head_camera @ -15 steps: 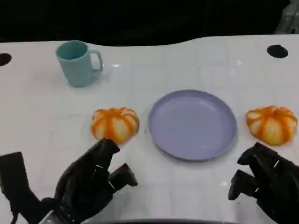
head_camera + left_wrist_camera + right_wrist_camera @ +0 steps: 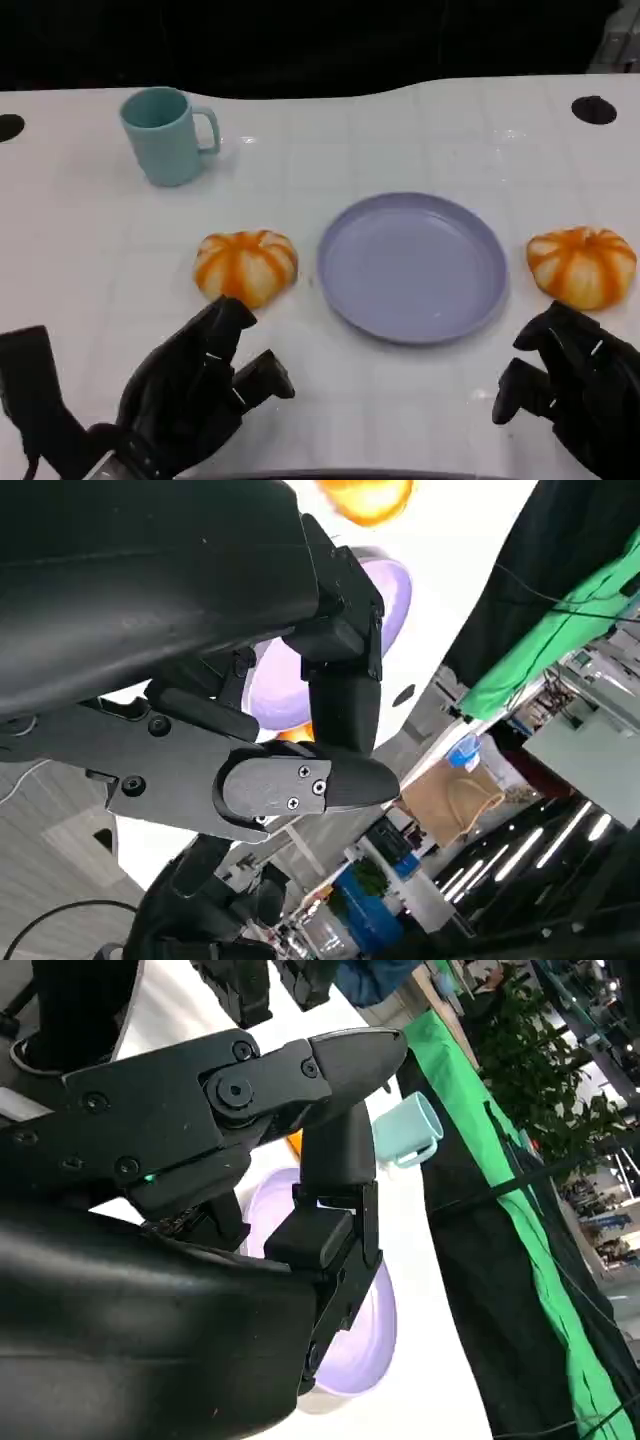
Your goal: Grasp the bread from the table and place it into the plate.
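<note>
Bread [image 2: 246, 266] is sitting on the table [image 2: 90, 260] just left of the purple plate [image 2: 412, 266], with a second loaf [image 2: 581, 265] lying right of the plate. The left robot hand [image 2: 195, 390] is hovering near the first loaf, fingers nearly closed and holding nothing; the right robot hand [image 2: 572, 385] is likewise holding nothing. A low approach risks nudging the loaf into the plate's rim.

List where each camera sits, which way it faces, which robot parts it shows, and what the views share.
Head view: looks down from above on the table, with the left hand and right hand low in frame.
Left wrist view: behind the left hand, facing the plate.
Right wrist view: behind the right hand, facing the mug.
Shared: the plate.
</note>
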{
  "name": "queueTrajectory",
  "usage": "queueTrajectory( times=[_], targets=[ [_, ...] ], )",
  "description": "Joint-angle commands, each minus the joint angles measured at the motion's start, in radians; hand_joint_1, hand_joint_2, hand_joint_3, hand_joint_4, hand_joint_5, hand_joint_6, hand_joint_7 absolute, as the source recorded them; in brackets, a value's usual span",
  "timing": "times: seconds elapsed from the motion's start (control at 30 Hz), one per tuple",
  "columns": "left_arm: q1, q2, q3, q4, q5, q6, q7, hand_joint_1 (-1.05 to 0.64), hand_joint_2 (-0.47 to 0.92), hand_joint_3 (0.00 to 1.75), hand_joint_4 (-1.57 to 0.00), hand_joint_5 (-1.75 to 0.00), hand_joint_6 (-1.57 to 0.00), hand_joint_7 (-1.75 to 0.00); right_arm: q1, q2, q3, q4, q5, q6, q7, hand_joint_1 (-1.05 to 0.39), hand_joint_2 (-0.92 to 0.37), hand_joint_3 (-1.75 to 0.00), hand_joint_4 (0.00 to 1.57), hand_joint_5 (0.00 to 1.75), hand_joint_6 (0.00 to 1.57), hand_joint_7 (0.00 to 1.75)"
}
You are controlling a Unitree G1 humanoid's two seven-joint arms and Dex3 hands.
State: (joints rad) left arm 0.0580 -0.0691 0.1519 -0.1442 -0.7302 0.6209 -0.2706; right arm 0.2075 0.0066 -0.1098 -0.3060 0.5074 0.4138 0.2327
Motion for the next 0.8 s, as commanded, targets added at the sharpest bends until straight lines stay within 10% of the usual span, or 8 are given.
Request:
queueTrajectory(
  times=[0.03,0.53,0.8],
  targets=[
    [-0.008,0.01,0.004,0.0,0.001,-0.01,-0.002,-0.58,0.92,0.38,-0.77,-1.75,-0.51,-1.68,0.002,-0.01,-0.011,0.008,0.005,-0.014,0.006,-0.66,-0.92,-0.07,0.81,1.66,0.75,1.41],
    [-0.027,0.075,-0.058,0.025,0.141,-0.195,-0.108,-0.62,0.92,0.3,-0.71,-1.75,-0.43,-1.73,-0.001,0.003,0.003,0.007,-0.009,-0.017,-0.01,-0.67,-0.92,-0.07,0.81,1.66,0.75,1.42],
    [-0.081,0.153,-0.152,0.123,0.464,-0.601,-0.147,-0.57,0.92,0.09,-0.43,-1.35,-0.43,-0.94,-0.007,0.005,0.009,0.009,-0.013,-0.014,-0.018,-0.65,-0.92,-0.11,0.78,1.67,0.7,1.46]
  ],
)
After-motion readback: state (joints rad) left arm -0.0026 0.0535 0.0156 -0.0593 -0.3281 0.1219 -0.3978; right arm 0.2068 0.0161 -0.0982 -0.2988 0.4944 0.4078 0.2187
